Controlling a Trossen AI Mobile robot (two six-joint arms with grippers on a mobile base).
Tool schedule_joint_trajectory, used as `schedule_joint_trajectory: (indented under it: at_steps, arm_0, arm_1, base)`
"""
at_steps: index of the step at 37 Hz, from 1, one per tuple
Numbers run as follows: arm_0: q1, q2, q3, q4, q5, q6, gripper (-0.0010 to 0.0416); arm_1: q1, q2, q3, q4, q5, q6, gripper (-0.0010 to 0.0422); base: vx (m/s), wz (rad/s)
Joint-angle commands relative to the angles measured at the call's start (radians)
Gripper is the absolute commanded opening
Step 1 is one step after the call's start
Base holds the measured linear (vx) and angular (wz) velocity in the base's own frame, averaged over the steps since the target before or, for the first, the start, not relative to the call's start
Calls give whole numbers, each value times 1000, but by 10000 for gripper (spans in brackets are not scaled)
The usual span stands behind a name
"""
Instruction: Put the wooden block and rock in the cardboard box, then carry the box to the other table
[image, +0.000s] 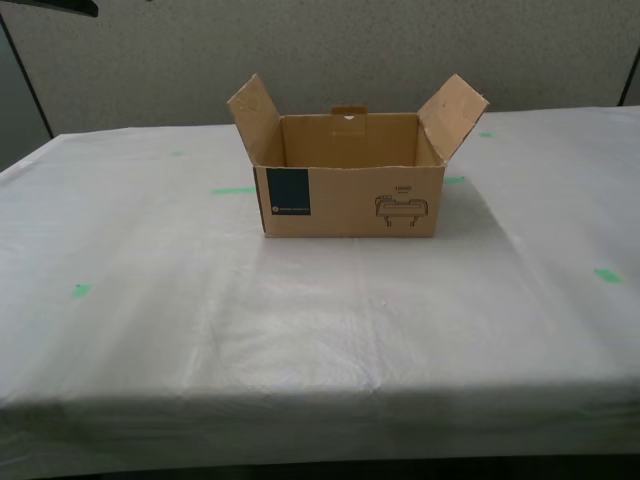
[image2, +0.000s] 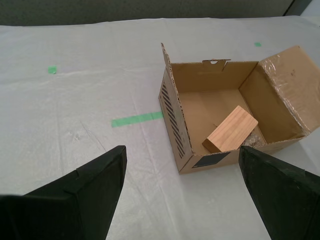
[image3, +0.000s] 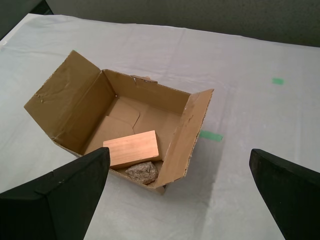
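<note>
Wooden block (image3: 131, 148) lies flat inside the cardboard box (image: 350, 200), rock (image3: 142, 172) touching it by the box wall. Box flaps up, box sits on the other table (image: 300, 320), white wrinkled cloth with green tape marks (image: 233, 190). My first gripper (image3: 180, 192) and my second gripper (image2: 182, 185) both hover clear of the box, fingers spread wide, holding nothing. Grey wall (image: 400, 50) behind.

One cardboard box (image3: 125, 125), one wooden block (image3: 131, 148), seemingly one rock (image3: 142, 172).
</note>
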Motion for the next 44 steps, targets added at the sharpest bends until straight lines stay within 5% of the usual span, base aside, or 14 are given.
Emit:
schedule_joint_trajectory:
  at_steps: [1,44]
  arm_0:
    - [0,0,1,0,4,-2,390]
    - [0,0,1,0,4,-1,390]
  arm_1:
    - [0,0,0,3,-2,1,304]
    - [0,0,0,3,-2,1,304]
  base:
    - [0,0]
    - [0,0]
